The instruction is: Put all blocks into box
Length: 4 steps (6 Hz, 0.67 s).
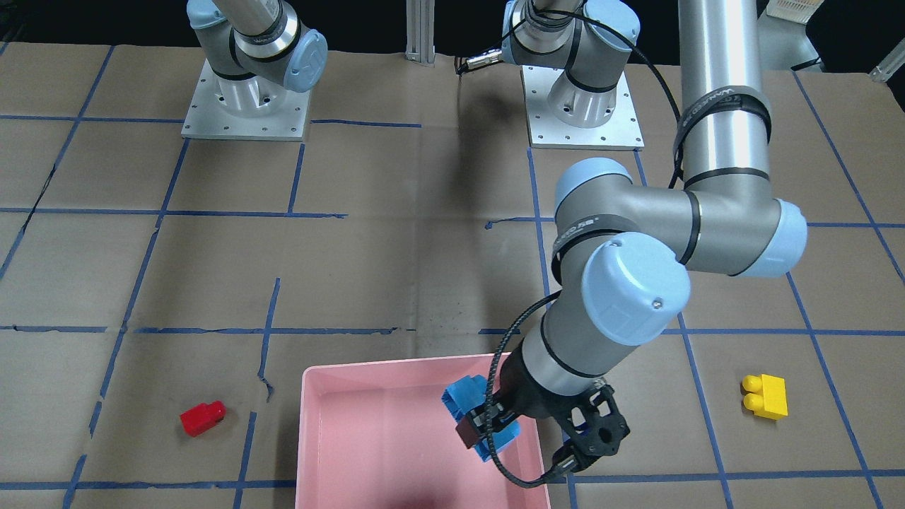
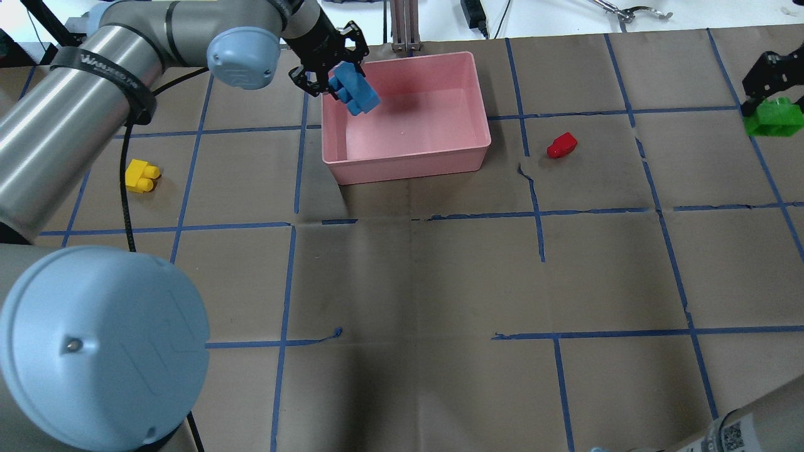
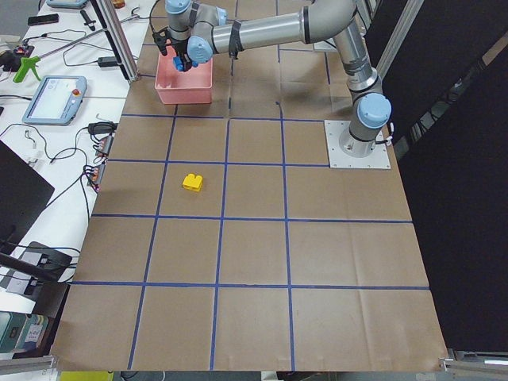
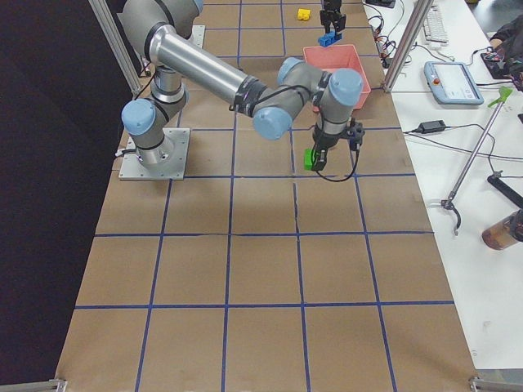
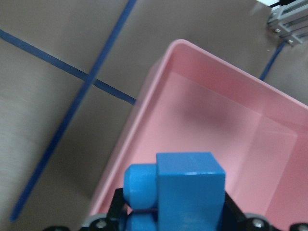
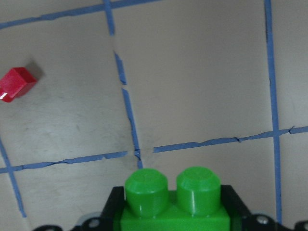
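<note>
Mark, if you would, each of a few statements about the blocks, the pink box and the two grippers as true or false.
1. The left gripper holds the blue block over the pink box. True.
2. The red block lies inside the pink box. False: it lies on the table, outside the box.
3. The right gripper is shut on the green block. True.
4. The yellow block is held in a gripper. False: it lies free on the table.
5. One block already lies in the pink box. False: no block lies in it.
</note>
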### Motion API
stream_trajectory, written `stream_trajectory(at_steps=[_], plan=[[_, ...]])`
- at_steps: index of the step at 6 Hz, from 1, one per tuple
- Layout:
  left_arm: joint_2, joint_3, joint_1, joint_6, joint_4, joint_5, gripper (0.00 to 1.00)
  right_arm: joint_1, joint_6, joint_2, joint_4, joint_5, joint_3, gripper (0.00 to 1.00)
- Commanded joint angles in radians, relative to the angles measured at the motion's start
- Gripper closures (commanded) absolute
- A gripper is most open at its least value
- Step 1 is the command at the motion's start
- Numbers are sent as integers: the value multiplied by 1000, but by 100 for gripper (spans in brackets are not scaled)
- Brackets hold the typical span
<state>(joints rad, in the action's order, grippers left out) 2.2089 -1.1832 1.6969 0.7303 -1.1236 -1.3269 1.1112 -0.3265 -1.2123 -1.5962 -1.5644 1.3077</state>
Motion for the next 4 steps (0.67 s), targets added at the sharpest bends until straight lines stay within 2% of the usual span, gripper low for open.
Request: stream_trajectory(at_steps=[1, 2, 4], plan=[[72, 69, 29, 55, 7, 69, 52, 161, 47, 52, 44, 1, -68, 54], [75, 70, 29, 55, 8, 71, 32, 230, 88, 86, 26, 1, -102, 54], [61, 30, 29, -38, 57, 66, 4, 303, 139, 179, 25, 0, -213, 53]])
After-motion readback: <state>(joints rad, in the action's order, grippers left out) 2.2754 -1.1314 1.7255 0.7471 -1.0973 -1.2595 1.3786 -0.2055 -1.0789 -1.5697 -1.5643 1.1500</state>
